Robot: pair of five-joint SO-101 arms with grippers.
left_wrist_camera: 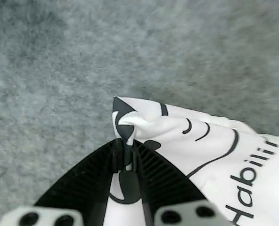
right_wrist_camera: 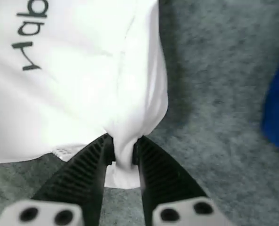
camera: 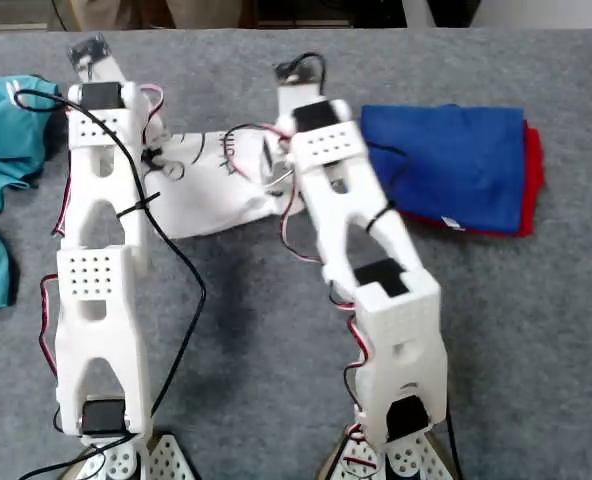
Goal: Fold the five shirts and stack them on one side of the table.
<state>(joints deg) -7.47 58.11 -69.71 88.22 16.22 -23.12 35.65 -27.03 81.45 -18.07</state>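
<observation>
Your left gripper (left_wrist_camera: pixel 125 147) is clamped on a bunched corner of the white shirt (left_wrist_camera: pixel 201 141). Your right gripper (right_wrist_camera: pixel 123 148) pinches the opposite edge, with a fold of cloth squeezed between its narrow jaws. The shirt is held up off the table (camera: pixel 536 340), stretched from one gripper to the other.

Expect it to be light, soft and limp. It will likely sag and crease wherever you leave it unsupported, and a thin pinch like the right one could slip under a hard tug. Take it by corners or hems and move both grippers together.

It is white with black line drawing and lettering, and it is wrinkled at each grip. Just outside the right gripper a folded blue shirt (camera: pixel 446 165) lies on a red shirt (camera: pixel 534 160). Outside the left gripper, teal shirts (camera: pixel 6 130) lie crumpled.
</observation>
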